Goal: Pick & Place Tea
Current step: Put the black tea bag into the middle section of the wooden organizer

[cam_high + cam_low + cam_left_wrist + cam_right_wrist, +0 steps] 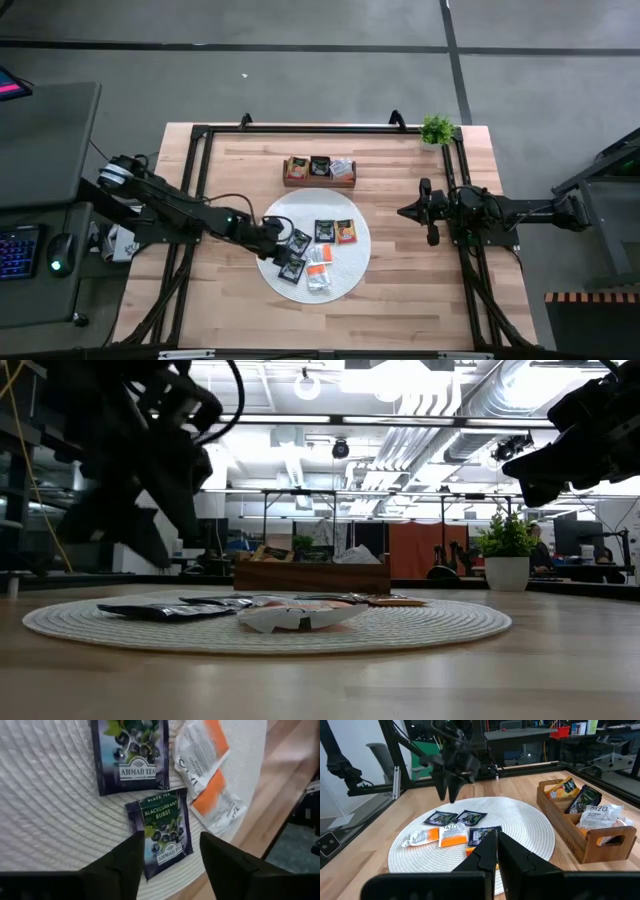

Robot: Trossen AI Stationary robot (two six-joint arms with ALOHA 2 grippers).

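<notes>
The desk (400, 300) carries everything, and the round white mat (352, 272) at its middle is the thing to steer by. Just beyond the mat's far edge sits the wooden tray (319, 182), with sachets already standing in its three compartments. The rest of the tea lies flat on the mat: two dark sachets (296, 243) at its left edge, a black one (324, 230) and an orange one (346, 232) near its centre, and white-and-orange ones (319, 270) toward its near side.

The left gripper (279, 243) hangs above the mat's left edge, its jaws spread and straddling the blackcurrant sachet (164, 832), not yet touching it as far as I can tell. The right gripper (402, 212) waits well off the mat's right side, jaws pressed together on nothing.

To pick this well, I'd judge the left arm should come straight down with the sachet centred between the jaws (it sits a little askew to them), and close on its edges. The packet is thin and flat on a ribbed weave, so a shallow pinch may slip off, and a deep one could snag the mat itself.
</notes>
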